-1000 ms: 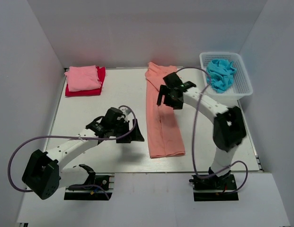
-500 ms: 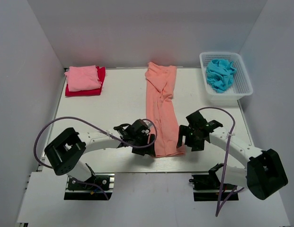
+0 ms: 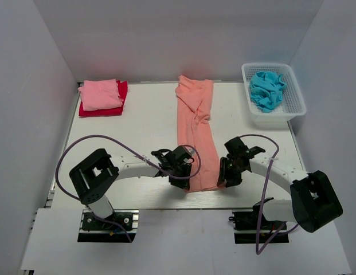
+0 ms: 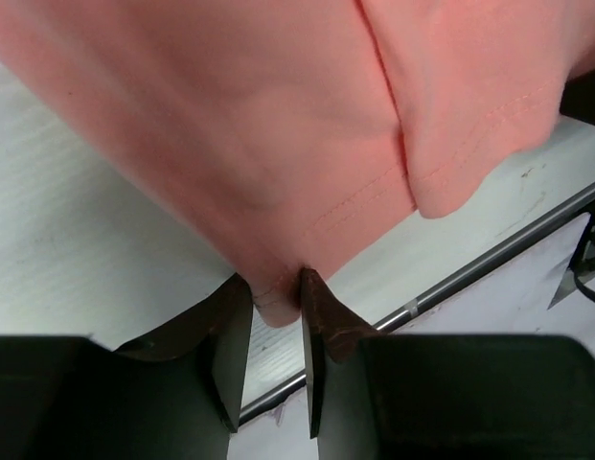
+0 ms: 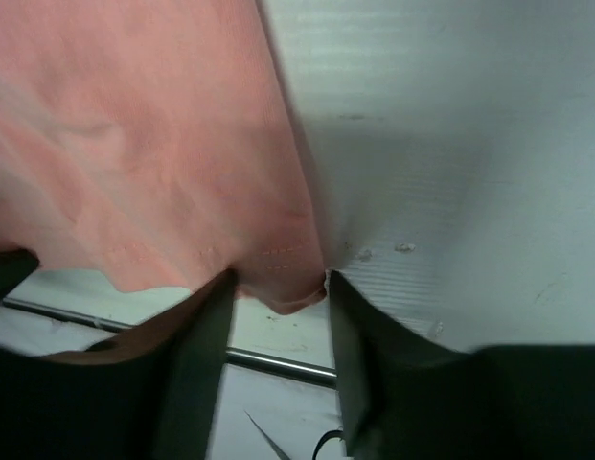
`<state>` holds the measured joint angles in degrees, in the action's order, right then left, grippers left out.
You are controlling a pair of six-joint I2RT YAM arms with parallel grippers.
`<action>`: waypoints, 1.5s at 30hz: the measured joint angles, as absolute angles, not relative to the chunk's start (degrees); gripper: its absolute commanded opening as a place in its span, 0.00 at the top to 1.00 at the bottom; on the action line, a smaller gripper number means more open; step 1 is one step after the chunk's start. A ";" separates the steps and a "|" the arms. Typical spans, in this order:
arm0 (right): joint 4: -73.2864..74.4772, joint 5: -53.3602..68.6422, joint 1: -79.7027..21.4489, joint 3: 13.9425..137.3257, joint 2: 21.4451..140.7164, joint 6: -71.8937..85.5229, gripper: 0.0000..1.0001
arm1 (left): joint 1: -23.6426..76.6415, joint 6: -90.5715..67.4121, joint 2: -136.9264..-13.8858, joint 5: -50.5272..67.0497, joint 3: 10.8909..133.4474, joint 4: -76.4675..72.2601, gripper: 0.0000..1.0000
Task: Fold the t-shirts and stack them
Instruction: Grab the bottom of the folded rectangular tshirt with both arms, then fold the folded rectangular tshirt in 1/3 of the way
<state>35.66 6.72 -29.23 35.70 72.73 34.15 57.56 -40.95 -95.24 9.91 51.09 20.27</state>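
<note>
The salmon-orange t-shirt [image 3: 195, 126] lies folded into a long narrow strip down the middle of the table. My left gripper [image 3: 190, 182] is at its near left corner. In the left wrist view the jaws [image 4: 276, 305] are closing around a corner of salmon cloth [image 4: 278, 144]. My right gripper [image 3: 223, 177] is at the near right corner. Its fingers [image 5: 278, 287] straddle that flat hem corner [image 5: 287, 283] with a gap still between them. A folded light pink t-shirt [image 3: 100, 94] rests on a red one [image 3: 103, 111] at the back left. A turquoise t-shirt [image 3: 266, 90] lies crumpled in the basket.
The white lattice basket [image 3: 297, 102] stands at the back right corner. The table's near edge with its metal rail [image 4: 469, 273] runs just in front of both grippers. White walls enclose the table on three sides.
Both arms swung down to the shirt's near corners. Both jaws have narrowed from wide open, and the left is now closing on the cloth.
</note>
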 measured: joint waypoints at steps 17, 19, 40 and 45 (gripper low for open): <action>40.14 18.72 -29.39 30.37 60.84 34.37 1.00 | 60.95 -46.39 -93.06 10.79 52.25 30.79 1.00; 41.43 19.53 -29.43 30.48 59.07 34.59 1.00 | 60.99 -47.27 -91.79 11.49 52.38 31.88 1.00; 44.45 4.49 -25.63 68.29 82.74 35.64 1.00 | 44.36 -50.46 -97.71 2.66 78.87 40.71 1.00; 44.27 3.38 -23.55 77.93 91.18 34.37 1.00 | 39.48 -47.27 -103.53 2.20 87.42 40.88 1.00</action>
